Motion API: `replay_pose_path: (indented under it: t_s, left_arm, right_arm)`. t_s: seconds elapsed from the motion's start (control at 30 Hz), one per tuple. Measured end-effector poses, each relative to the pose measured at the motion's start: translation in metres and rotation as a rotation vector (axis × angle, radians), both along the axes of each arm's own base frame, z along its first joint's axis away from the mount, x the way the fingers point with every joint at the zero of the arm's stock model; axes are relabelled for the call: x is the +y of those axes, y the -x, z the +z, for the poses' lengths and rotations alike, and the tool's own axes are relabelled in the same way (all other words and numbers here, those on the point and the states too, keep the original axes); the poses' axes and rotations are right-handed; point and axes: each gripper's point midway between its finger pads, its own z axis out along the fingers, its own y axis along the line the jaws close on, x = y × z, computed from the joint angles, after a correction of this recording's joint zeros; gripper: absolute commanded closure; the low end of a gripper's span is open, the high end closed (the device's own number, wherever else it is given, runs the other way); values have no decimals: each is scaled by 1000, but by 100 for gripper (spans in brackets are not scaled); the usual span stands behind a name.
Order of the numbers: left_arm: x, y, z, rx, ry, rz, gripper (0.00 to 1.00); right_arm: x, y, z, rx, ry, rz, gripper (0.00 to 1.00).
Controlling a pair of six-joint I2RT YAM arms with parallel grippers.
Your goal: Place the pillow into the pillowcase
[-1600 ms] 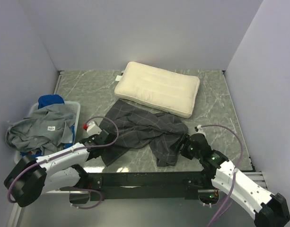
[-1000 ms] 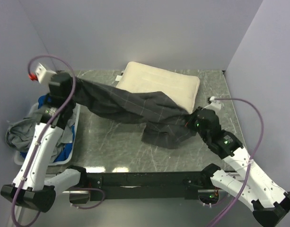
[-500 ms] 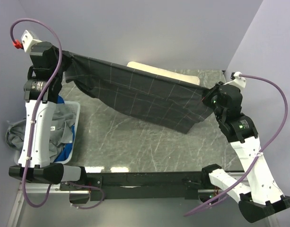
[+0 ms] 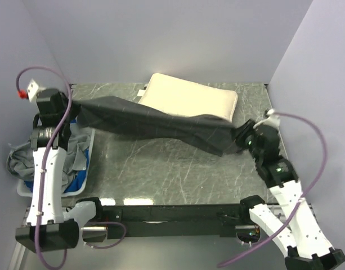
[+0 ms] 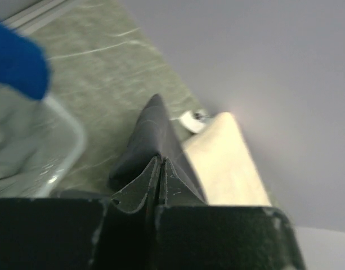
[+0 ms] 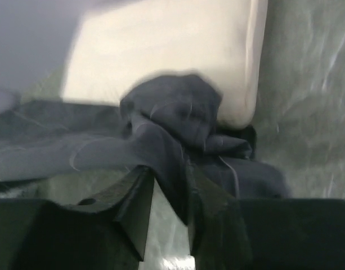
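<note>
Counter (image 4: pixel 178 169), green-grey marbled stone look. Dark charcoal fabric pillowcase (image 4: pixel 155 124) with a thin light grid is stretched as a twisted band from left gripper (image 4: pixel 68 108) to right gripper (image 4: pixel 241 138), crossing the pillow's near edge. Cream-white rectangular soft pillow (image 4: pixel 189 97) lies flat at the back of the counter, outside the pillowcase. Pale plastic basket (image 4: pixel 91 143) at left holds a plain grey garment (image 4: pixel 17 160) and a bright blue cloth (image 4: pixel 76 179). Left gripper (image 5: pixel 160 160) is clamped on a pillowcase corner, raised above the basket. Right gripper (image 6: pixel 171 174) has jaws narrowly apart, with a fabric fold in the gap and the bunched end beside the pillow's right near corner. Small white tag (image 4: pixel 142 91) sits at the pillow's back left corner.
</note>
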Motion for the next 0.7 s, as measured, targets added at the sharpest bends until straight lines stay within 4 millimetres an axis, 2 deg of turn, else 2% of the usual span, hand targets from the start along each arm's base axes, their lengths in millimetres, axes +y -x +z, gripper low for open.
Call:
replay_pose_path:
  t_s: [0.03, 0.07, 0.13, 0.17, 0.23, 0.27, 0.3, 0.37, 0.43, 0.53, 0.6, 0.7]
  left_arm:
    - [11, 8, -20, 36, 7, 29, 71]
    - [18, 13, -34, 64, 15, 47, 60]
    - [26, 20, -60, 112, 26, 66, 31]
    - [25, 22, -69, 131, 23, 55, 27]
    - [17, 23, -91, 151, 34, 5, 19]
    - [9, 24, -102, 158, 48, -32, 18]
    - [3, 25, -113, 170, 58, -65, 14]
    - [-18, 26, -130, 198, 69, -141, 10]
    - [-49, 25, -133, 207, 51, -241, 9]
    - [-122, 27, -130, 184, 1, -466, 11]
    - [-165, 33, -133, 184, -27, -590, 13]
    - [-224, 44, -153, 225, -82, -742, 14]
  right_arm:
    - [4, 5, -26, 35, -11, 22, 52]
    - [8, 10, -50, 77, -20, 43, 42]
    - [16, 21, -114, 194, -37, 80, 31]
    - [18, 29, -143, 258, -43, 89, 25]
    - [17, 45, -186, 364, -42, 93, 22]
    - [17, 52, -199, 401, -45, 91, 21]
    - [16, 55, -202, 410, -46, 91, 21]
    - [18, 49, -193, 375, -59, 87, 21]
    - [18, 39, -179, 331, -62, 75, 22]
    - [13, 22, -161, 270, -57, 35, 23]
    - [9, 13, -159, 252, -53, 4, 25]
    - [2, 1, -162, 249, -54, -35, 27]
